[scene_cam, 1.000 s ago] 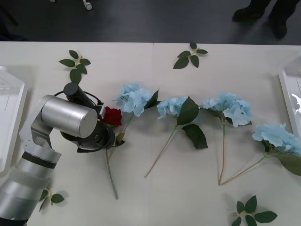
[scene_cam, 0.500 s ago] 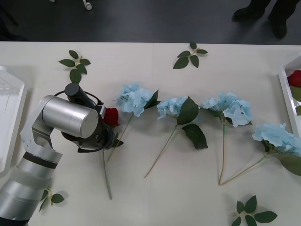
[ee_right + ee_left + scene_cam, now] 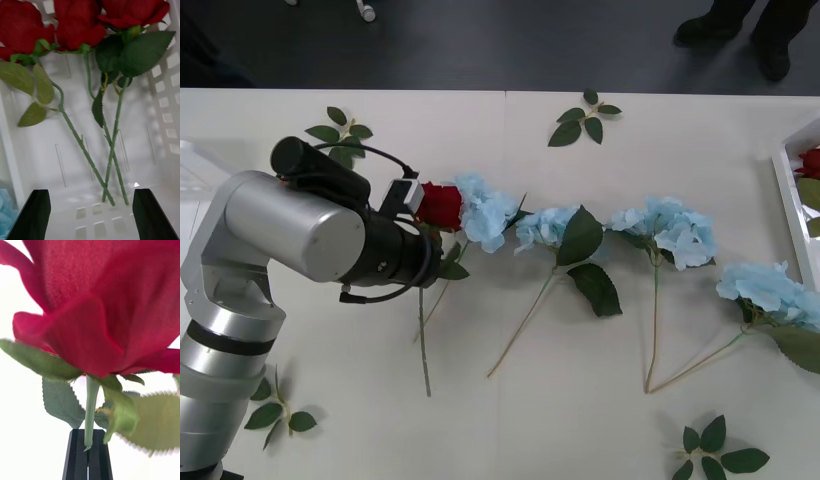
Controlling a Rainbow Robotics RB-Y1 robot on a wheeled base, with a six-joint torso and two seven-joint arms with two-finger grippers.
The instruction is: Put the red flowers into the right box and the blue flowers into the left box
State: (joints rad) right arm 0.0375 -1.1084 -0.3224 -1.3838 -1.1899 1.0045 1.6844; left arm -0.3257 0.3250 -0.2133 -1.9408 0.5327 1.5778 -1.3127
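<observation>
My left gripper (image 3: 89, 435) is shut on the green stem of a red flower (image 3: 442, 204), just below its head. The rose is lifted above the table beside the leftmost blue flower (image 3: 486, 213), and its stem (image 3: 423, 345) hangs down toward the table. Several blue flowers lie in a row across the table, among them ones at mid-table (image 3: 542, 226) and far right (image 3: 770, 288). My right gripper (image 3: 92, 215) is open above the right box (image 3: 165, 93), where three red flowers (image 3: 77, 22) lie. The left box (image 3: 194, 158) peeks out behind my left arm.
Loose green leaf sprigs lie at the back left (image 3: 340, 135), back middle (image 3: 585, 118), front right (image 3: 720, 450) and front left (image 3: 280, 415). The right box's rim (image 3: 786, 175) sits at the table's right edge. A person's feet stand beyond the far edge.
My left arm has risen and swung right with the rose, lifting it next to the leftmost blue flower. A red rose now shows in the right box.
</observation>
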